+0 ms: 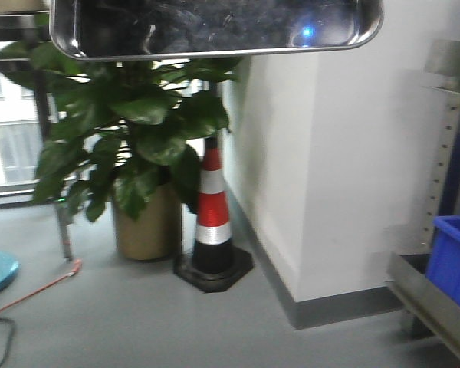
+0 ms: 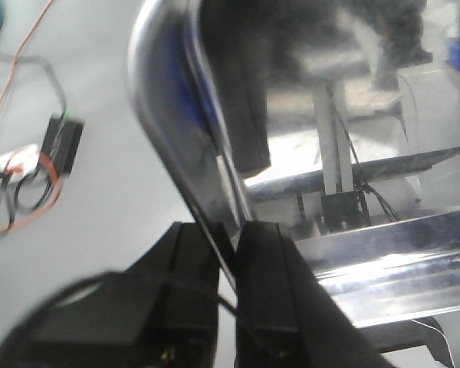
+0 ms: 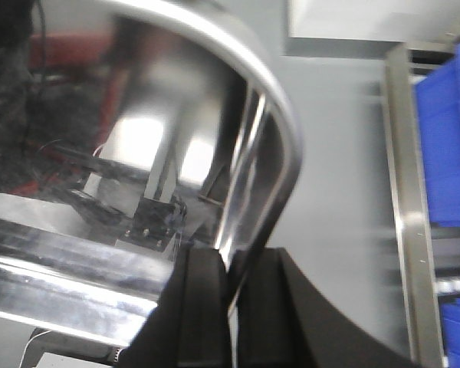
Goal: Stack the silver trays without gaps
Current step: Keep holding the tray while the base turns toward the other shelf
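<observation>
Left fingers (image 2: pixel 208 253) pinch one rim of the silver tray (image 1: pixel 215 27); right fingers (image 3: pixel 215 276) pinch the opposite rim.

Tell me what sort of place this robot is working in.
Likely an indoor storage or workshop corner: a red-and-white striped traffic cone and large leafy potted plant on grey floor, plus a metal shelving rack holding blue plastic bins.

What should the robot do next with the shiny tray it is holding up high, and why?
Probably lower it slowly, with both arms together and level. The left gripper and the right gripper each pinch the rim of the silver tray, which hangs up in the air. No second tray shows, so the exact spot to set it is unclear.
</observation>
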`<state>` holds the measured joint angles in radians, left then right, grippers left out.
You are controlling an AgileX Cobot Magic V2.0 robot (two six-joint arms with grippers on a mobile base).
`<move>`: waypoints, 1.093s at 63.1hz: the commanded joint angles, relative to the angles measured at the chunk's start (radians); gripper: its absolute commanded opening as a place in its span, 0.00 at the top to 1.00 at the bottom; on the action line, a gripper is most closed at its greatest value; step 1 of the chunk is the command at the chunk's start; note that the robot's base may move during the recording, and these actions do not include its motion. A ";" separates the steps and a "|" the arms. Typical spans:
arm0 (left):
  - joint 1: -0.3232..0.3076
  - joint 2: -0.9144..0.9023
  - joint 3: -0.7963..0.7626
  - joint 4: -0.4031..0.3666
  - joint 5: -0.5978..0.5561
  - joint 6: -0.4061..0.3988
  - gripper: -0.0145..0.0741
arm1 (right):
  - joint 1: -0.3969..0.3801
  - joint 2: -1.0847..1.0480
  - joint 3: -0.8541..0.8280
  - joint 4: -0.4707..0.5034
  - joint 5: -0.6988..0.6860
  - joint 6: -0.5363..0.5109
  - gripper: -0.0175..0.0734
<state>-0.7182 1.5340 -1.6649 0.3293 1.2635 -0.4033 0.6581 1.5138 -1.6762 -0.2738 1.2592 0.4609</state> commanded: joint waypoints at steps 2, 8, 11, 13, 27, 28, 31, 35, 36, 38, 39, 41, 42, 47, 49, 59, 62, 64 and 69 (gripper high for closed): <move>-0.020 -0.030 -0.028 -0.028 0.031 0.036 0.89 | 0.011 -0.040 -0.034 0.018 0.029 -0.021 0.75; -0.020 -0.030 -0.028 -0.028 0.031 0.036 0.89 | 0.011 -0.040 -0.034 0.018 0.029 -0.021 0.75; -0.020 -0.030 -0.028 -0.028 0.031 0.036 0.89 | 0.011 -0.040 -0.034 0.018 0.029 -0.021 0.75; -0.020 -0.030 -0.028 -0.028 0.031 0.036 0.89 | 0.011 -0.040 -0.034 0.018 0.029 -0.021 0.75; -0.020 -0.021 -0.028 -0.028 0.031 0.036 0.89 | 0.011 -0.040 -0.034 0.018 0.029 -0.021 0.75; -0.020 -0.021 -0.028 -0.028 0.031 0.036 0.89 | 0.011 -0.040 -0.034 0.018 0.029 -0.021 0.75; -0.020 -0.021 -0.028 -0.028 0.031 0.036 0.89 | 0.011 -0.040 -0.034 0.018 0.029 -0.021 0.75; -0.020 -0.021 -0.028 -0.028 0.031 0.036 0.89 | 0.011 -0.040 -0.034 0.018 0.029 -0.021 0.75; -0.020 -0.021 -0.028 -0.028 0.031 0.036 0.89 | 0.011 -0.040 -0.034 0.018 0.029 -0.021 0.75; -0.020 -0.021 -0.028 -0.028 0.031 0.036 0.89 | 0.011 -0.040 -0.034 0.018 0.029 -0.021 0.75; -0.020 -0.021 -0.028 -0.028 0.031 0.036 0.89 | 0.011 -0.040 -0.034 0.018 0.029 -0.021 0.75; -0.020 -0.021 -0.028 -0.028 0.031 0.036 0.89 | 0.011 -0.040 -0.034 0.018 0.029 -0.021 0.75; -0.020 -0.021 -0.028 -0.028 0.031 0.036 0.89 | 0.011 -0.040 -0.034 0.018 0.029 -0.021 0.75; -0.020 -0.021 -0.028 -0.028 0.031 0.036 0.89 | 0.011 -0.040 -0.034 0.018 0.029 -0.021 0.75; -0.020 -0.021 -0.028 -0.028 0.031 0.036 0.89 | 0.011 -0.040 -0.034 0.018 0.029 -0.021 0.75; -0.020 -0.021 -0.028 -0.028 0.031 0.036 0.89 | 0.011 -0.040 -0.034 0.018 0.029 -0.021 0.75; -0.020 -0.021 -0.028 -0.028 0.031 0.036 0.89 | 0.011 -0.040 -0.034 0.018 0.029 -0.021 0.75; -0.020 -0.021 -0.028 -0.028 0.031 0.036 0.89 | 0.011 -0.040 -0.034 0.018 0.029 -0.021 0.75; -0.020 -0.021 -0.028 -0.028 0.031 0.036 0.89 | 0.011 -0.040 -0.034 0.018 0.029 -0.021 0.75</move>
<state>-0.7182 1.5411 -1.6649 0.3293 1.2635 -0.4033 0.6581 1.5138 -1.6762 -0.2738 1.2592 0.4572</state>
